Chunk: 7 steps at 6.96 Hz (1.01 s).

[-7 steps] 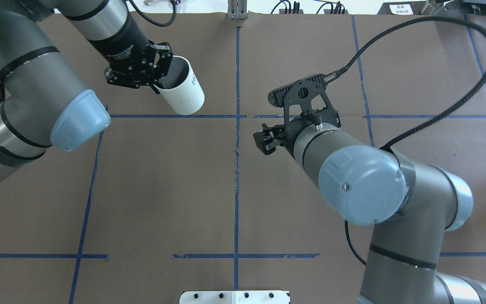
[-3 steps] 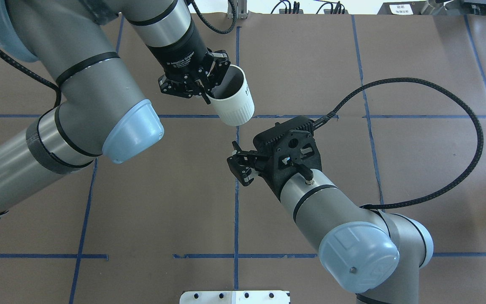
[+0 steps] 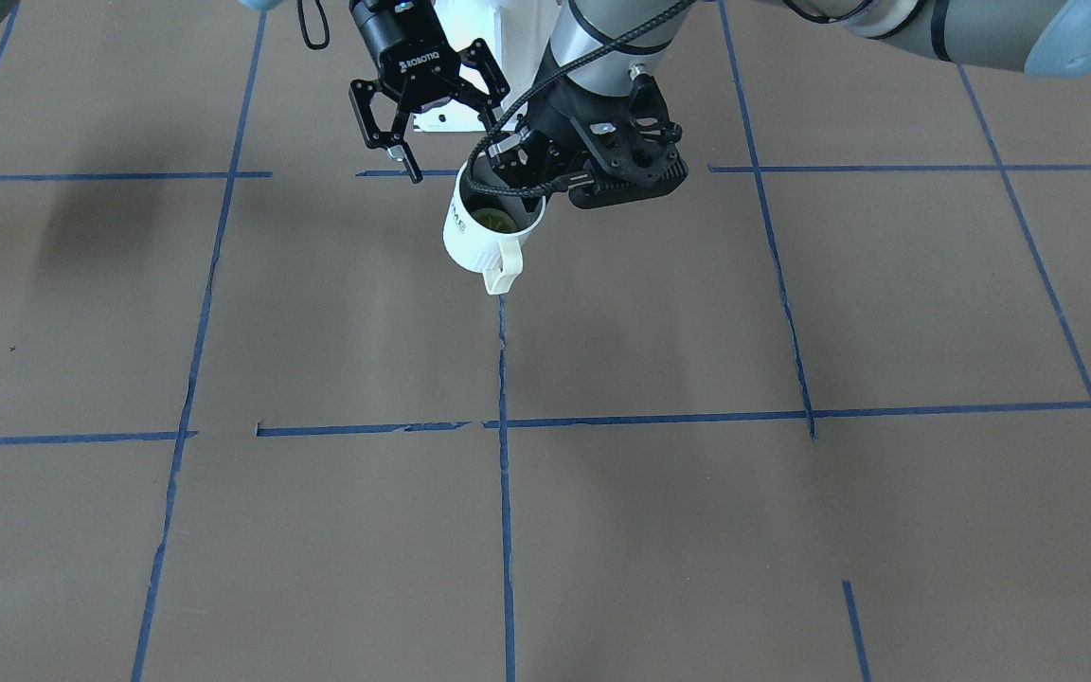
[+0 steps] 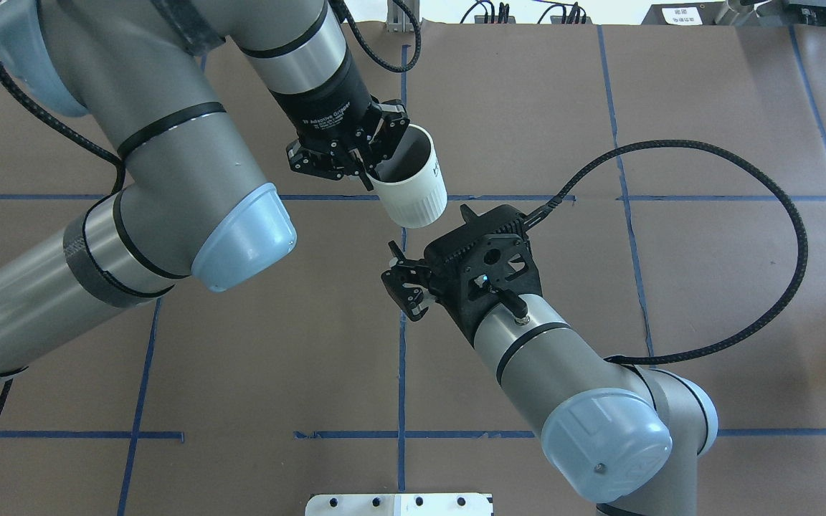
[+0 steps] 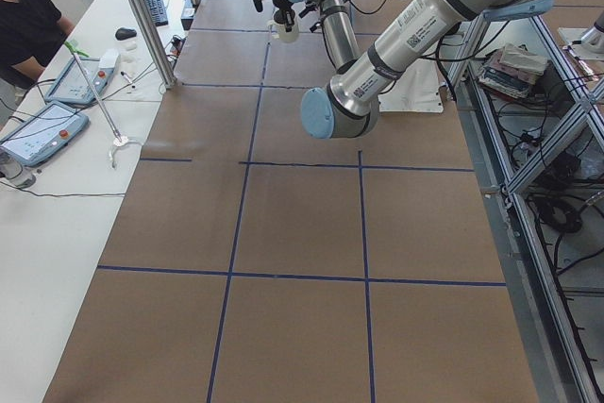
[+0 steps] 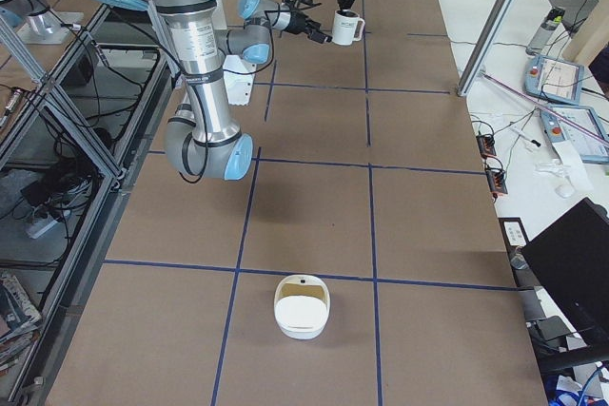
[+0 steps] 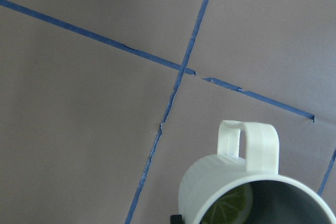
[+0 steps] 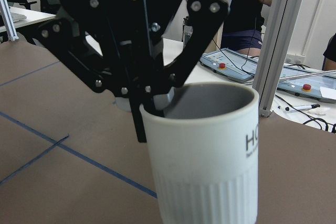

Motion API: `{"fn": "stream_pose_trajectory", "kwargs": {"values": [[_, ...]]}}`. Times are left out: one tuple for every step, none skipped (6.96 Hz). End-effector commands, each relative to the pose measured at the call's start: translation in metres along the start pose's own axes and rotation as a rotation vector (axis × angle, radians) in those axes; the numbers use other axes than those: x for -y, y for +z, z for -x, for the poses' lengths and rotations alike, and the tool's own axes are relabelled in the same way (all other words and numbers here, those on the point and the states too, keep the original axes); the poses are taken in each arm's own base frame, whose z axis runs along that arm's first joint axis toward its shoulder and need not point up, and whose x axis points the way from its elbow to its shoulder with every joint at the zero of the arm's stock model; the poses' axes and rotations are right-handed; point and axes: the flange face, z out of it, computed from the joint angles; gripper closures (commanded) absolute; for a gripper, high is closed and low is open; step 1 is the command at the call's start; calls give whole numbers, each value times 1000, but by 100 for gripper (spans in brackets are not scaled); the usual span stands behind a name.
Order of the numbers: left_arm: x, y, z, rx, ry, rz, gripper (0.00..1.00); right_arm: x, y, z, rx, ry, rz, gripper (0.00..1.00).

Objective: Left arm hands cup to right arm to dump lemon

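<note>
The off-white cup (image 4: pixel 413 193) hangs above the table near the centre tape line, handle toward the far side (image 3: pixel 504 268). My left gripper (image 4: pixel 368 168) is shut on its rim, one finger inside and one outside, as the right wrist view (image 8: pixel 152 114) shows. The lemon (image 3: pixel 493 220) lies inside the cup and also shows in the left wrist view (image 7: pixel 228 205). My right gripper (image 4: pixel 395 281) is open and empty, a short way from the cup on the robot's side, and faces the cup wall (image 8: pixel 205 150). Its fingers do not touch the cup.
Brown table paper carries a blue tape grid (image 4: pixel 402 358). A white bowl-like container (image 6: pixel 302 306) sits toward the right end of the table. An operators' bench with pendants (image 5: pixel 42 129) and aluminium posts (image 6: pixel 490 26) runs along the far side.
My left arm has carried the cup rightward to the centre line. My right gripper has swung back toward the robot and left, and now sits just below the cup in the overhead view.
</note>
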Motion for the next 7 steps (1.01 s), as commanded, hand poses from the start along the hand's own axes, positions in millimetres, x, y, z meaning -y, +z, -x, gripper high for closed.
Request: {"fn": "stream_pose_trajectory", "kwargs": {"values": [[-14, 3, -1, -5, 12, 35, 100, -2, 1, 0, 1, -5, -4, 0], [-14, 5, -1, -2, -2, 37, 100, -1, 2, 0, -12, -5, -15, 0], [-16, 5, -1, -3, -3, 39, 100, -3, 5, -2, -34, -13, -23, 0], [-21, 6, -3, -5, 2, 46, 100, -3, 5, -2, -35, -13, -24, 0], [-24, 4, -2, -10, 8, 47, 100, -4, 5, -2, -36, -14, -23, 0], [-27, 3, -3, -14, 11, 55, 100, -3, 5, -2, -34, -12, -25, 0], [-27, 3, -3, -14, 11, 57, 100, -3, 5, -2, -34, -12, -25, 0]]}}
